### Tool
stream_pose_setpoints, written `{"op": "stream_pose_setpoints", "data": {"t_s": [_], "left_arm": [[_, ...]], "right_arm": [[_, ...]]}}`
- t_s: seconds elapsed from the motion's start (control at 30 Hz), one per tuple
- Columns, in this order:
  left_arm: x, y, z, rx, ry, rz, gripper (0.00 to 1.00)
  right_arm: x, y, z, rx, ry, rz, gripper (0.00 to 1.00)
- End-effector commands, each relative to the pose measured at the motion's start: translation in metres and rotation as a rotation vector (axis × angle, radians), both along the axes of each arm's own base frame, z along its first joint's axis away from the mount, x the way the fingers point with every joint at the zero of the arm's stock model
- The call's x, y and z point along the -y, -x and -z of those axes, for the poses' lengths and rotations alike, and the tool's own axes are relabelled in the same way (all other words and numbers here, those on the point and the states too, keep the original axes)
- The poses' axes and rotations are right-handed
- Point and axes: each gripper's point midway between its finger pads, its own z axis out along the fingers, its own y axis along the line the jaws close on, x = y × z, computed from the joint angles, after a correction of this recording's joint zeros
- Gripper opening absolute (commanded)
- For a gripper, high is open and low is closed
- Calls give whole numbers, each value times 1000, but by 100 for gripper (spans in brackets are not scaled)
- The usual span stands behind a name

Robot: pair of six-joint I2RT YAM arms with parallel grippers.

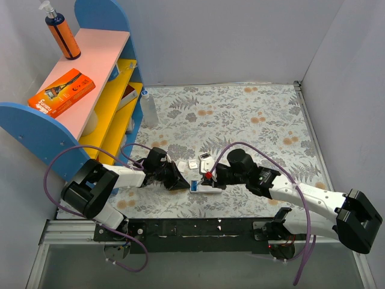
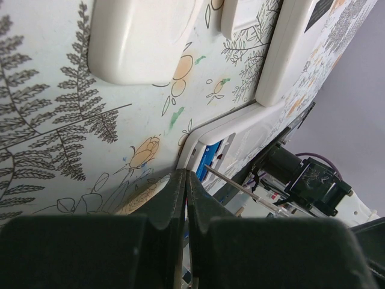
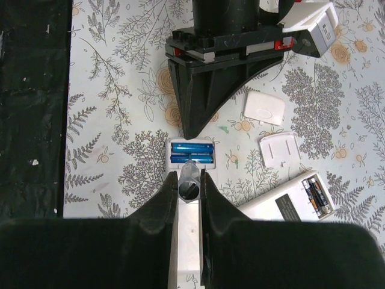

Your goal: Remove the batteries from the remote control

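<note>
Two blue batteries [image 3: 192,147] lie side by side in the open compartment of a white remote [image 3: 187,238]. In the overhead view the remote sits on the leaf-print table [image 1: 258,120] at about 6 o'clock from its middle.

The right gripper [image 3: 188,177] comes in from the remote's 3 o'clock side and holds a thin grey rod above it, pointing toward the compartment. Both batteries are in their slots and neither gripper touches them.

The left gripper [image 1: 182,180] is at the remote's 9 o'clock with its fingers pressed together and nothing between them. Its tips point at the open end of the remote, very close to it. Whether they touch the casing cannot be told.

Seen overhead, two small white covers [image 3: 264,107] lie flat on the table at about 12 o'clock from the remote, apart from each other. A second remote [image 3: 289,205] lies near them, its back open with dark cells showing.

A blue shelf [image 1: 36,129] stands at the table's 10 o'clock.
</note>
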Motion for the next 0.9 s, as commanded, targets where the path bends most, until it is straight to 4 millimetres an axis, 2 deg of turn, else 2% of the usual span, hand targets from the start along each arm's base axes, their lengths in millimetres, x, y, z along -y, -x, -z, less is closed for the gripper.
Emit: {"op": "stream_pose_setpoints", "data": {"t_s": [0.0,0.43,0.87], "left_arm": [[-18,15,34,-54,-132,-21,0],[-17,14,34,-52,-140,-25,0],[-18,7,39,-44,-189,-7,0]], "right_arm": [[29,5,44,-92,107,90,1],[33,-8,30,-90,40,170,1],[25,-5,24,-186,-25,217,1]]}}
